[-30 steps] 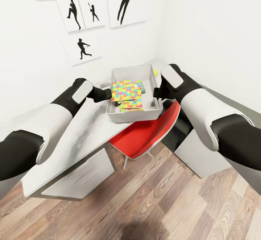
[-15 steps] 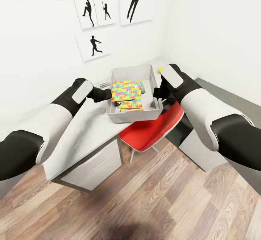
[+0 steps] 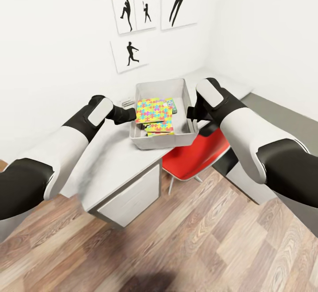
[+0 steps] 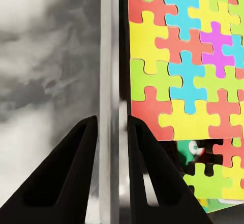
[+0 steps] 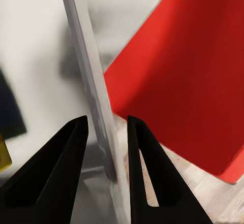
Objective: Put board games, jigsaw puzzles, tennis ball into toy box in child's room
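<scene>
Currently both grippers clamp the light grey sloped-wall toy box (image 3: 161, 139): left gripper (image 4: 111, 132) at its 9 o'clock wall, right gripper (image 5: 105, 132) at 3 o'clock. Multicoloured jigsaw puzzle squares (image 3: 153, 110) lie inside; remaining toys cannot be confirmed.

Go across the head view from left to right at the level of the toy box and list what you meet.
Left arm → left tool on the box's wall → toy box with the jigsaw puzzle on top inside → right tool on the opposite wall → right arm.
</scene>
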Available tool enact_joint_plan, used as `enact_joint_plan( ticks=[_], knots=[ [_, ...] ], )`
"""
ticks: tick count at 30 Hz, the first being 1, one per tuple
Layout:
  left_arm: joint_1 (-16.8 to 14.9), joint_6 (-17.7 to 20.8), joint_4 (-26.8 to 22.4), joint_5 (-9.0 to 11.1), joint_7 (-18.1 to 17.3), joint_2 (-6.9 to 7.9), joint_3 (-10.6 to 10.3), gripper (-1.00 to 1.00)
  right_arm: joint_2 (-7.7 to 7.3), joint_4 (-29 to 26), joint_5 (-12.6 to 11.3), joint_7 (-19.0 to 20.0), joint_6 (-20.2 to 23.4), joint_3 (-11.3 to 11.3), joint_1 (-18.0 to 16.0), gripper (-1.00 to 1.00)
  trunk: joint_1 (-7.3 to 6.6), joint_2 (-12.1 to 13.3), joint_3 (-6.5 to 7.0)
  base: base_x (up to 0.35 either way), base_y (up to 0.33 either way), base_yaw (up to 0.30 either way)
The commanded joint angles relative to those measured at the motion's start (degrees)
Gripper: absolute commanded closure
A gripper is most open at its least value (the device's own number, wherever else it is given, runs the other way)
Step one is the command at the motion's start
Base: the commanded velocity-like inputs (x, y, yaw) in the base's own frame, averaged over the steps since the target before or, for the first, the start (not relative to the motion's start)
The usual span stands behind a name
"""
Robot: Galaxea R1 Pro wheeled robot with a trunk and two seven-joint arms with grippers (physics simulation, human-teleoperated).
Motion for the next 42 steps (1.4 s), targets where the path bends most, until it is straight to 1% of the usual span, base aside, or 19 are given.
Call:
enact_joint_plan(
  ticks=[1, 9, 15, 42],
  knots=[
    [-0.04, -0.02, -0.12, 1.34, 0.62, -0.01, -0.77, 1.00, -0.04, -0.05, 0.32, -0.49, 0.29, 0.47, -0.10, 1.00, -0.01, -0.06, -0.05, -0.139, 0.267, 0.000],
    [-0.04, -0.02, -0.12, 1.34, 0.66, -0.09, -0.73, 1.00, -0.06, -0.05, 0.32, -0.49, 0.30, 0.47, -0.10, 1.00, -0.01, -0.06, -0.05, -0.203, 0.222, 0.000],
    [-0.04, -0.02, -0.12, 1.34, 0.62, 0.05, -0.73, 1.00, -0.04, -0.05, 0.32, -0.47, 0.30, 0.47, -0.10, 1.00, -0.01, -0.06, -0.05, -0.158, 0.060, 0.000],
    [-0.04, -0.02, -0.19, 1.34, 0.62, 0.09, -0.73, 1.00, -0.12, -0.05, 0.32, -0.41, 0.24, 0.38, -0.10, 1.00, -0.01, -0.06, -0.05, -0.005, 0.005, 0.000]
  ],
)
